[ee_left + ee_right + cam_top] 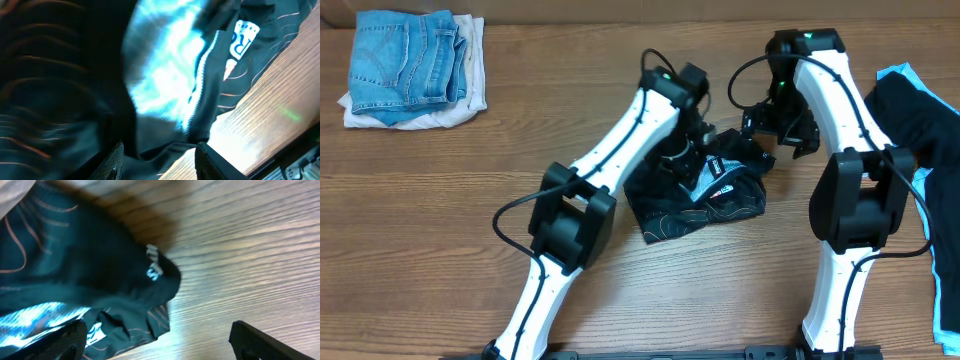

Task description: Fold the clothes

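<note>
Your black jersey lies in a crumpled heap in the middle of the wooden table, between your two arms.

Your left claw sits down on the heap, and from above the arm hides part of the cloth. The left wrist view is very blurry. At the bottom you can see the two fingers standing apart. A fold of black cloth lies in the gap, and some bare wood shows there too, so the claw is not pinching it. Above the fingers there is shiny light blue cloth, a white zipper and a white patch with blue letters that are too smeared to read.

Your right claw is spread wide and holds nothing. It hovers at the far edge of the jersey, one finger over cloth and the other over bare wood. From above, its black fingers show beside its arm. A small grey tag sticks out of the jersey, but you cannot tell what it is.

A second garment, black and light blue, lies at the right. The picture's edge cuts it off and the right arm covers part of it. In the far left corner, folded blue jeans rest on some white cloth.
</note>
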Robot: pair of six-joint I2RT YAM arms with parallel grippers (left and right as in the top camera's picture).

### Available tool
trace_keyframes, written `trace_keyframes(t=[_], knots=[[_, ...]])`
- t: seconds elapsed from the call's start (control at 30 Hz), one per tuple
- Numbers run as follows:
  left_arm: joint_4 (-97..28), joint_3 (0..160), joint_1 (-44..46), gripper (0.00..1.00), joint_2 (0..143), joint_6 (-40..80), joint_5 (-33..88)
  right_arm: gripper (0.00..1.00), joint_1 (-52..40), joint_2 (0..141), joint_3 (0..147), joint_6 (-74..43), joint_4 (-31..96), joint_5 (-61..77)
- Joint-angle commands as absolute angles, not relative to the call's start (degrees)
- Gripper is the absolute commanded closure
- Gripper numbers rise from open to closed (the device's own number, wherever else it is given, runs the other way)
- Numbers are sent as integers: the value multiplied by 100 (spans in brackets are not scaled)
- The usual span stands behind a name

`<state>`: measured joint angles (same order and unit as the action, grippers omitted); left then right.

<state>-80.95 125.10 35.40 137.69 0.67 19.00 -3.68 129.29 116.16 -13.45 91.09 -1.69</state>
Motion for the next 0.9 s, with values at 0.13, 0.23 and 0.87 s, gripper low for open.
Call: trace_keyframes(t=[0.13,0.23,0.87], knots=[[-8058,12575,3642,52,13791,1033,1131,5,62,12857,11697,-1332,9074,34],[-8062,12573,3640,54,13852,1199,1087,6,176,12857,11697,-1330,9070,115],[-8499,12650,3677,96,14182,1413,854,10,226,12860,11697,-1332,8936,163]])
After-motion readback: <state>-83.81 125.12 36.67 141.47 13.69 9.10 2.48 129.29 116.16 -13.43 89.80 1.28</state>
